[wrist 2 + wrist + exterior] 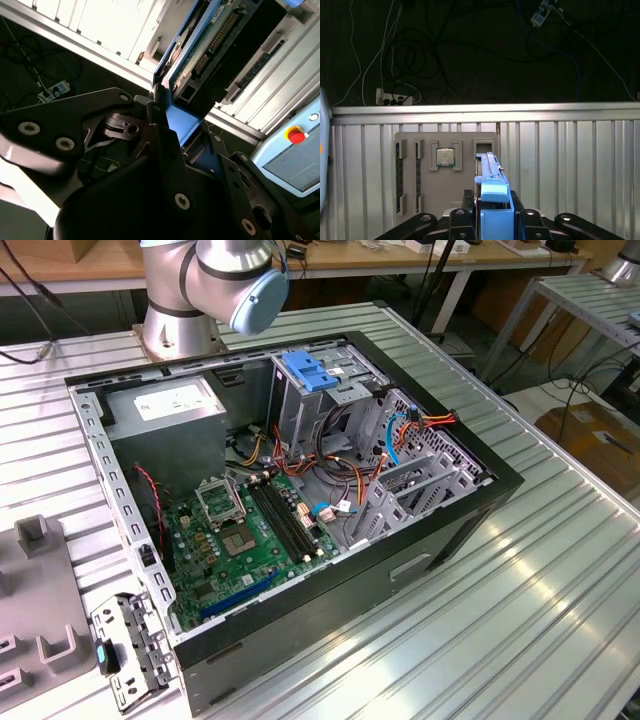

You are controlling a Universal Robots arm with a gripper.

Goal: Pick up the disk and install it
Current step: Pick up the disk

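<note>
In both wrist views my gripper [495, 216] [169, 131] is shut on the disk [491, 172], gripping its blue plastic end [181, 120] between the black fingers [461, 218]. The disk stands edge-on over the grey fixture plate [447, 187], in line with a slot at the plate's far edge; I cannot tell if it touches the plate. The second wrist view shows the disk's green circuit board side [207, 47]. In the exterior view the open computer case [350, 590] lies on the table, its metal drive cage [300, 410] topped by a blue plastic handle piece [308, 371].
A processor chip [445, 157] and memory sticks [399, 172] sit in the fixture plate. Cables [345, 465], a motherboard [250, 540] and a grey power supply box [165, 405] fill the case. The arm's base [180, 300] stands behind it. A pendant with a red button [295, 135] is nearby.
</note>
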